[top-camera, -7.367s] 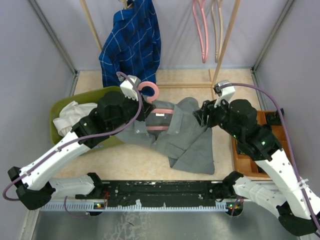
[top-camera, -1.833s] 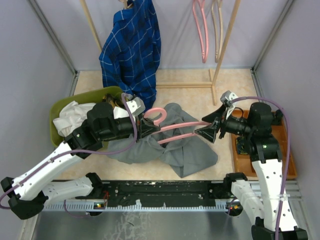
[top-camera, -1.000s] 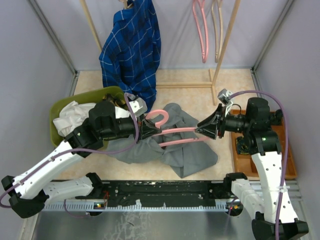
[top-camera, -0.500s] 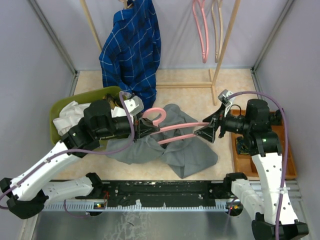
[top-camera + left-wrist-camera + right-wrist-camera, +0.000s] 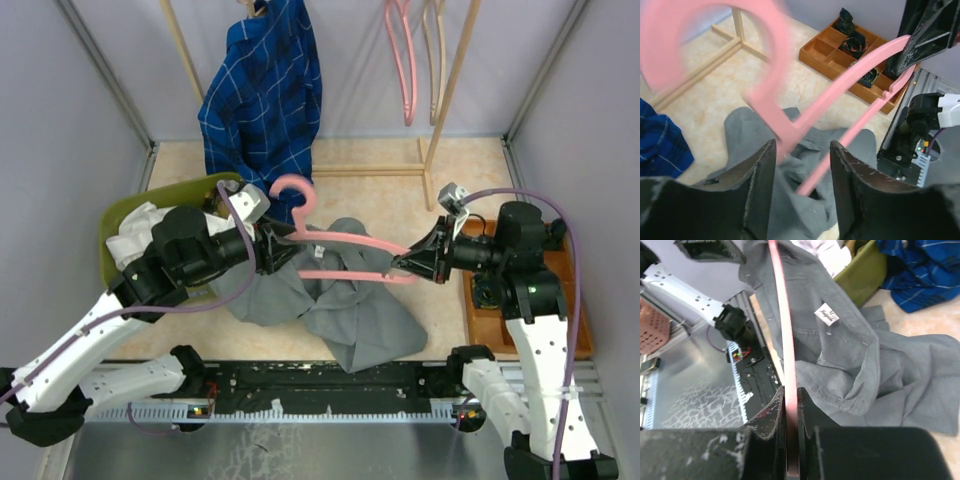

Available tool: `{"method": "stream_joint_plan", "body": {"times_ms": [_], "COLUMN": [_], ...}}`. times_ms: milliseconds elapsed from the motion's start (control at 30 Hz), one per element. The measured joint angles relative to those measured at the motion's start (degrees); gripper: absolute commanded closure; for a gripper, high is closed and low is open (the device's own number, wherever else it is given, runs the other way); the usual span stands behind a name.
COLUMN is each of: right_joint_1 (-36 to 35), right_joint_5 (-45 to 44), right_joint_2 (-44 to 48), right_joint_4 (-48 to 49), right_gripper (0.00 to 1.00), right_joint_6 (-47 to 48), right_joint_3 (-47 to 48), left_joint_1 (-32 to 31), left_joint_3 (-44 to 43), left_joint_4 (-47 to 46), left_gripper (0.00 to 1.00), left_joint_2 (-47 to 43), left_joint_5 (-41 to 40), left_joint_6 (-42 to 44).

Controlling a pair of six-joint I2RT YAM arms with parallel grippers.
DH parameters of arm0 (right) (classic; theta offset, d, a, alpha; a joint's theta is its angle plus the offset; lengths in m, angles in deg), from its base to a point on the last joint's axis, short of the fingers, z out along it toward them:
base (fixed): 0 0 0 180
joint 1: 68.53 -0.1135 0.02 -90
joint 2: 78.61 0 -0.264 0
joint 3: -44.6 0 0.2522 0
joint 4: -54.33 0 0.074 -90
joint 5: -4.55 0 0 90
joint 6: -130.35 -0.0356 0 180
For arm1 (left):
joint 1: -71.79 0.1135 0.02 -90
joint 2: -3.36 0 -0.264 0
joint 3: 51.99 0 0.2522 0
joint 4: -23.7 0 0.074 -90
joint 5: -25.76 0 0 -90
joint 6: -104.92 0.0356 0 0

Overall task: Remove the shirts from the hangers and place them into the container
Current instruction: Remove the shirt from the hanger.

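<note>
One pink hanger (image 5: 345, 240) sits clamped in the right gripper (image 5: 791, 400); the left gripper (image 5: 802, 145) gapes open.

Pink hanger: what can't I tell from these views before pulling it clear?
- Left wrist: the pink hanger hook is motion-blurred; contact with the left gripper unclear.
- Top external: left jaws too dark and small to read against the shirt.
- Right wrist: hanger's far end cut off at the top edge; whether it threads the grey shirt unclear.
</note>
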Motion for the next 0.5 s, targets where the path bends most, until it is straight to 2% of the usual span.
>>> {"method": "stream_joint_plan", "body": {"times_ms": [100, 300, 433, 500], "right_joint_1": [0.1, 0.3, 0.3, 0.3], "right_joint_5": [-3.7, -8.7, -10.6, -11.5], "right_joint_2": [1.2, 0.5, 0.4, 0.4], "right_joint_4": [-0.2, -4.1, -8.7, -10.9], "right_gripper": [1.0, 1.0, 1.0, 1.0], "right_joint_6": [-1.6, -2.3, -1.0, -0.1], "right_joint_3": [1.0, 6.9, 12.0, 14.5], "left_joint_1": [0.0, 0.0, 0.0, -0.1], "left_joint_3": [0.4, 0.4, 1.2, 1.6], "left_joint_4": [0.3, 2.1, 3.2, 3.9], "left_gripper": [0.3, 0.27, 0.46, 0.59], "left_joint_2": [1.2, 4.7, 5.5, 5.5], "left_joint_5": [-2.4, -4.7, -9.4, -12.5], "left_joint_6": [-0.6, -1.6, -2.8, -3.7]}}
